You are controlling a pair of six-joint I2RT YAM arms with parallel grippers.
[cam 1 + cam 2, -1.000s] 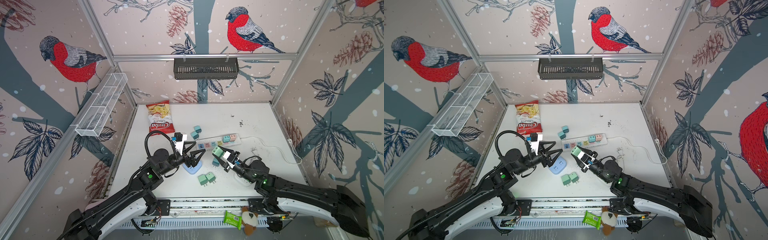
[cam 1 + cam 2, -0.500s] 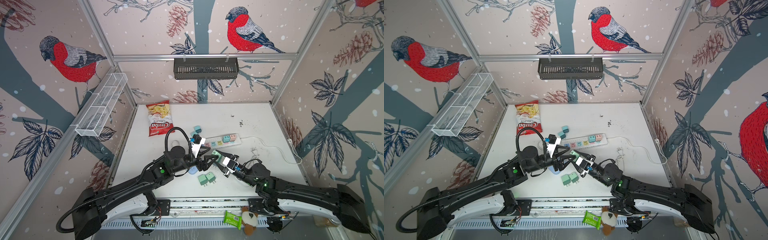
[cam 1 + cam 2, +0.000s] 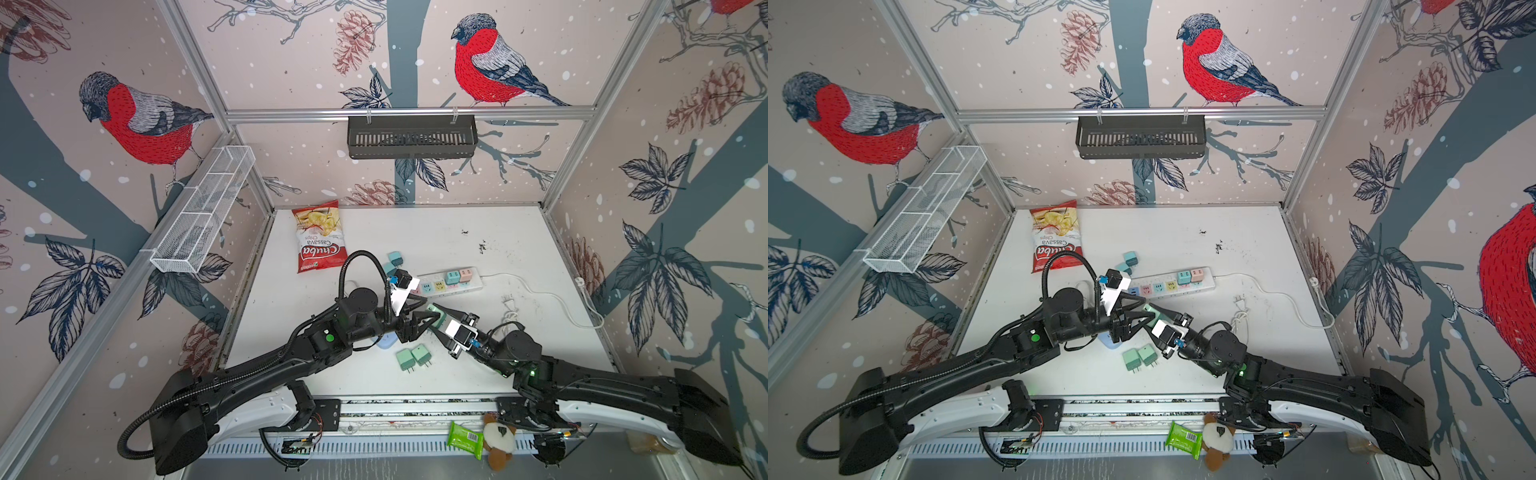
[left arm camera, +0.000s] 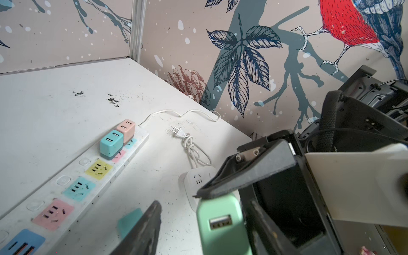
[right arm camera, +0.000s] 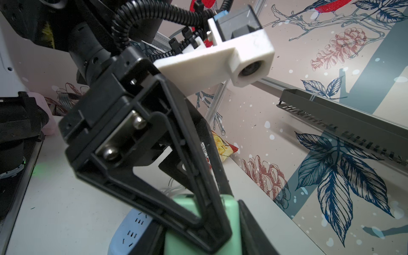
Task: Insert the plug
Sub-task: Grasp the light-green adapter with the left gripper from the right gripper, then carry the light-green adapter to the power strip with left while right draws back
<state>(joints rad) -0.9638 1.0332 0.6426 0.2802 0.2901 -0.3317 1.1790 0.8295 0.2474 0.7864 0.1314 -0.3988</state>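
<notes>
A mint-green plug point(image 3: 436, 312) point(image 3: 1153, 311) hangs above the table's middle, with my right gripper point(image 3: 437, 316) point(image 5: 201, 220) shut on it. My left gripper point(image 3: 430, 317) point(image 4: 203, 205) has reached across and straddles the same green plug point(image 4: 220, 225) point(image 5: 231, 212). Its jaws are open: one finger lies against the plug, and a gap shows before the other finger point(image 4: 145, 229). The white power strip point(image 3: 451, 284) point(image 3: 1173, 286) point(image 4: 88, 176) lies just behind, with free coloured sockets and a teal plug point(image 4: 111, 143) and a pink plug point(image 4: 126, 130) seated at its corded end.
Two green plugs point(image 3: 413, 357) lie in front of the grippers. A blue round socket block point(image 3: 386, 341) point(image 5: 132, 229) sits under the left arm. Teal plugs point(image 3: 395, 259) and a chips bag point(image 3: 318, 237) lie behind. A white socket point(image 4: 198, 176) with its coiled cord point(image 3: 509, 309) lies at the right.
My left arm swung right, from over the blue socket block to the green plug in the right gripper, and its jaws narrowed around that plug. The right gripper barely moved.
</notes>
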